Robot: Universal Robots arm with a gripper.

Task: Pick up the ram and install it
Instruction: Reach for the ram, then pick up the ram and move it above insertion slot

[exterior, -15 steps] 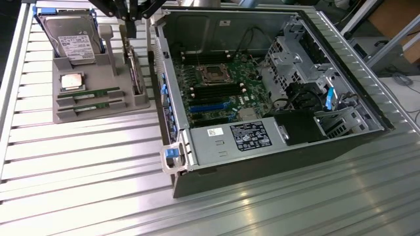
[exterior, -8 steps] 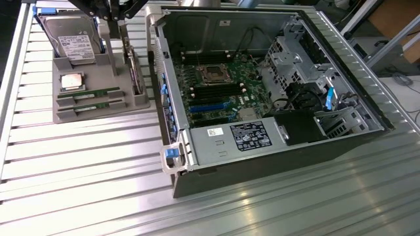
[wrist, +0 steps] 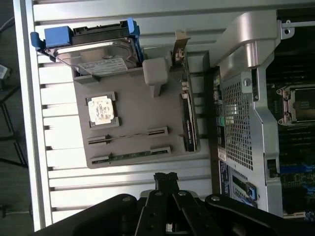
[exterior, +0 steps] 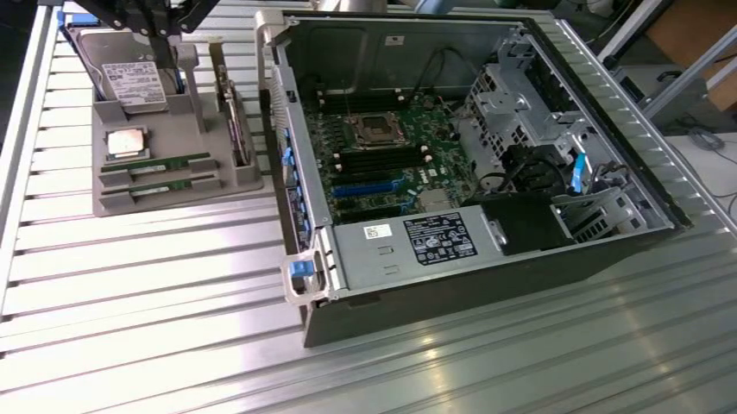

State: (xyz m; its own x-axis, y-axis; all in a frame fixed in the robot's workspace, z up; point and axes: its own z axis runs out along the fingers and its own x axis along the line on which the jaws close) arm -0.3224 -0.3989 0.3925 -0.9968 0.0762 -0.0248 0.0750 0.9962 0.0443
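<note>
Claw is closest to the wrist cam: black, tips pressed together w/ nothing between them, touching nothing. Its base is cut off by the frame edge. In the exterior view the black arm linkage is cut off at the top edge, in line w/ the HDD. It hangs well above the counter.

Both ram sticks stand in the grey tray on the counter, at the exterior view's left, right beside the open PC case. First ram stick is just beside the CPU chip. Second ram stick is one slot over, near the tray's edge. They're look-alikes, so which one is meant can't be told.

Each is sunk on edge in its slot, so only the thin top edge shows: a narrow green strip w/ dark bits along it. Single chips can't be made out. Their long axes run parallel to each other and to the counter's slats, i.e. left-right in the exterior view, right ends a bit higher in the picture.

An expansion card stands on edge at the tray's side toward the case. Inside the case: mobo, black mem slots just beside the CPU socket, and PSU w/ label. In the wrist view much of the case is cut off.
</note>
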